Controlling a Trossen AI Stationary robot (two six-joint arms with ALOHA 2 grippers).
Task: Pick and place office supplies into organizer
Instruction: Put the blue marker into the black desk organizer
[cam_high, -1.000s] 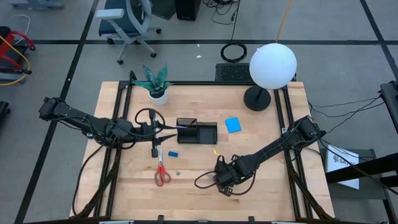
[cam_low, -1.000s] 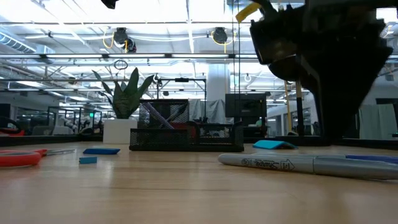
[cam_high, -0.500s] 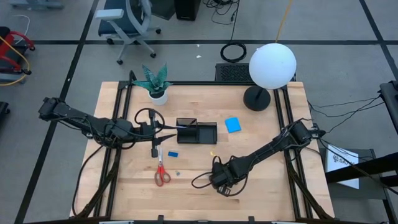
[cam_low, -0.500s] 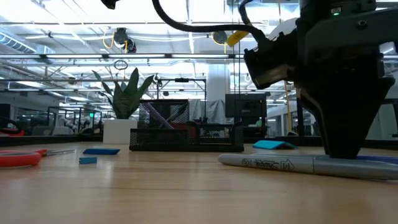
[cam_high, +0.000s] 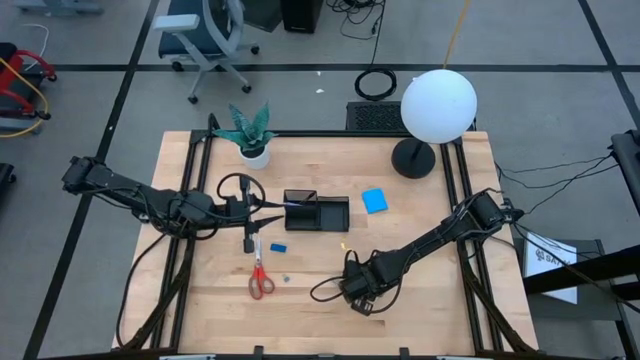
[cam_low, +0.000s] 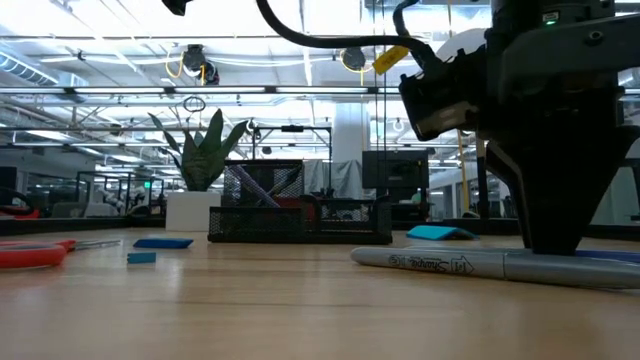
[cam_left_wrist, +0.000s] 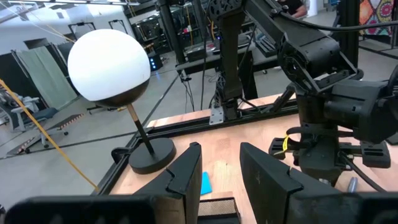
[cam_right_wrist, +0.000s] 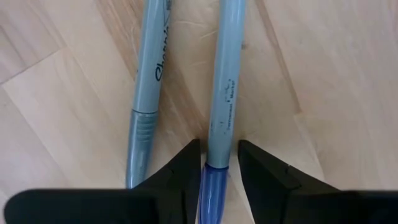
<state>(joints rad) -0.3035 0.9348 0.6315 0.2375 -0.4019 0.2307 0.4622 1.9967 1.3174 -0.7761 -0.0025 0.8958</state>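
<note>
Grey, blue-capped pen (cam_right_wrist: 222, 93) lies at table's six o'clock; right gripper (cam_right_wrist: 217, 163) straddles it, fingers part-open, ungripped, presumably for pickup.

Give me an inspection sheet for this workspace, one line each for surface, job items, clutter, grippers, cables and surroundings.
Surface: wooden table, bare at its right side.
Job's things: organizer mid-table; note pad to its right; scissors and small blue block to the front left; two pens side by side at the front.
Clutter: potted plant, globe lamp.
Grippers: left gripper at the organizer's left end, fingers apart, nothing seen between them; right gripper down over the blue-ended pen, fingers either side of it.
Cables: black loops on both arms; a coil on the floor.
Surroundings: office chair, grey floor; a person partly seen.
</note>
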